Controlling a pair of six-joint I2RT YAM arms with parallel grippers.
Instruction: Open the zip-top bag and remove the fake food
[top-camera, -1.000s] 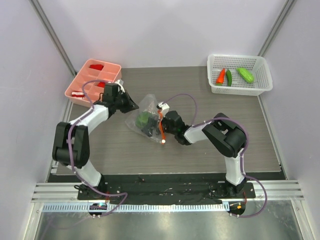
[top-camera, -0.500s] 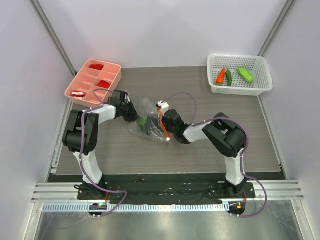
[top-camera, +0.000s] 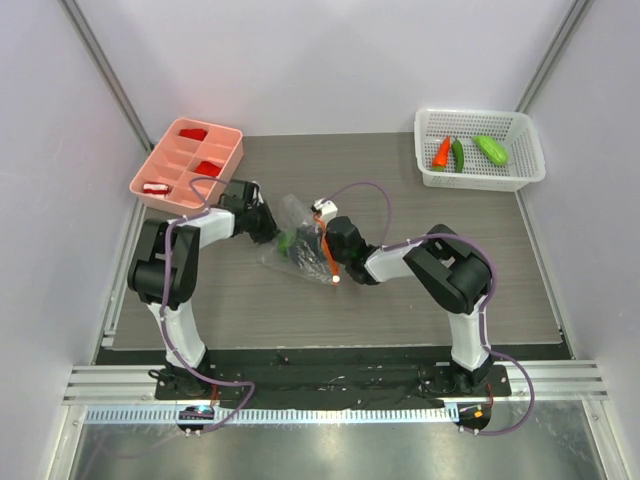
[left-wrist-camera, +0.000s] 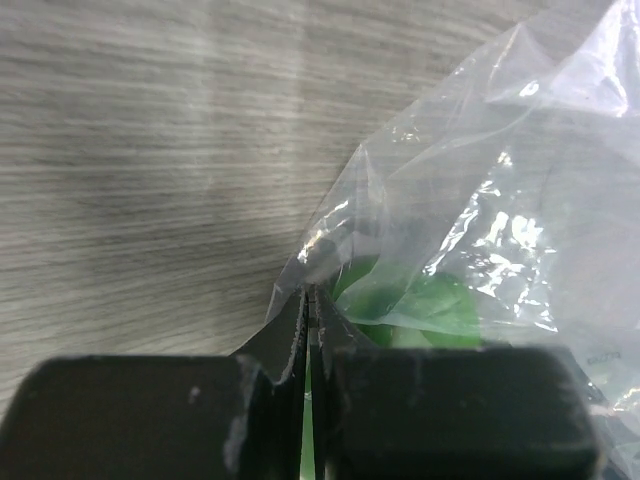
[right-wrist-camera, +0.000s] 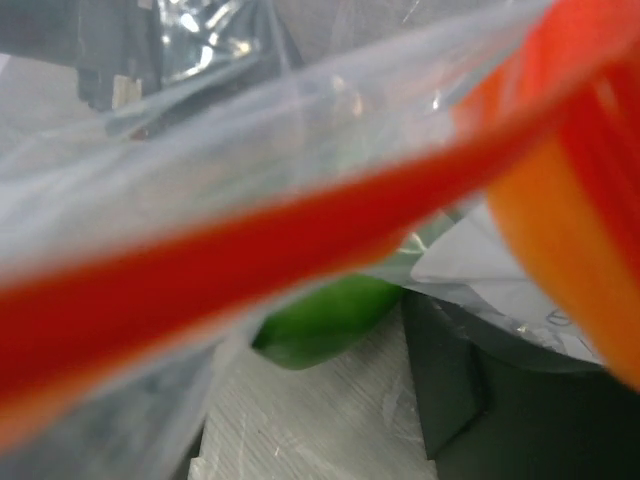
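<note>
I have the clear, crinkly zip-top bag (top-camera: 296, 222) at the middle of the grey wood-grain table (top-camera: 450, 270), with one gripper on each side of it. My left gripper (left-wrist-camera: 310, 296) is at the bag's left edge, its fingers pressed flat together with a fold of the plastic pinched between them. Just past that fold, inside the bag, lies the stubby green plastic bell pepper (left-wrist-camera: 420, 305).

My right gripper (top-camera: 318, 243) is at the bag's right side, at the mouth, where the orange-red zip strip (right-wrist-camera: 250, 270) runs blurred across my wrist view. One dark finger (right-wrist-camera: 450, 400) stands well off to the side; the other is only a dim shape behind the plastic. The jaws look spread, and the pepper shows in the gap, beyond them and ungripped.

Far right of the bag and behind it sits the white mesh basket (top-camera: 480, 178), holding an orange-red carrot piece (top-camera: 441, 152), a dark green chili (top-camera: 458, 154) and a light green oblong vegetable (top-camera: 490, 149). Behind the bag to the left is a pink compartment tray (top-camera: 212, 129) with small red blocks (top-camera: 192, 133).
</note>
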